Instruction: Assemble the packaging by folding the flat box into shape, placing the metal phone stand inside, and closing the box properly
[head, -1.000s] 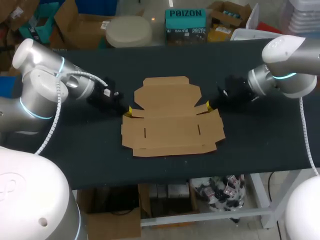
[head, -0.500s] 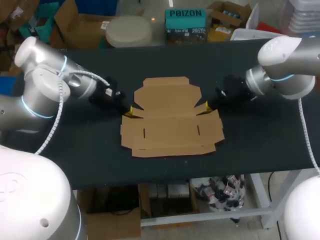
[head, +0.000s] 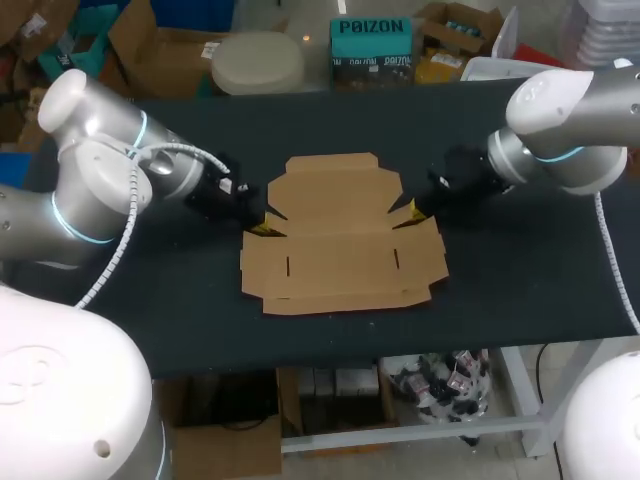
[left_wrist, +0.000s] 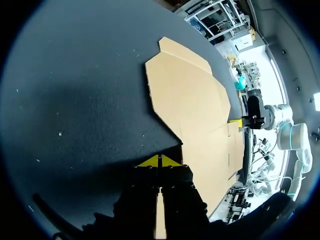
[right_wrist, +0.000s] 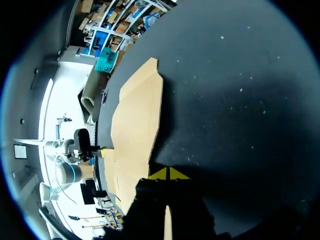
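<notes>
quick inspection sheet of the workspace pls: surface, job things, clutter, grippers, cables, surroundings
surface: dark table, a few pale specks in the wrist views
job's things: flat box lying unfolded at mid table; metal phone stand not seen in any view
clutter: nothing seen
grippers: left gripper shut, tips at the box's left edge; right gripper shut, tips at its right edge
cables: white coiled cable along the left arm; thin white cable hanging by the right arm; both off the box
surroundings: nothing seen reaching over the table
</notes>
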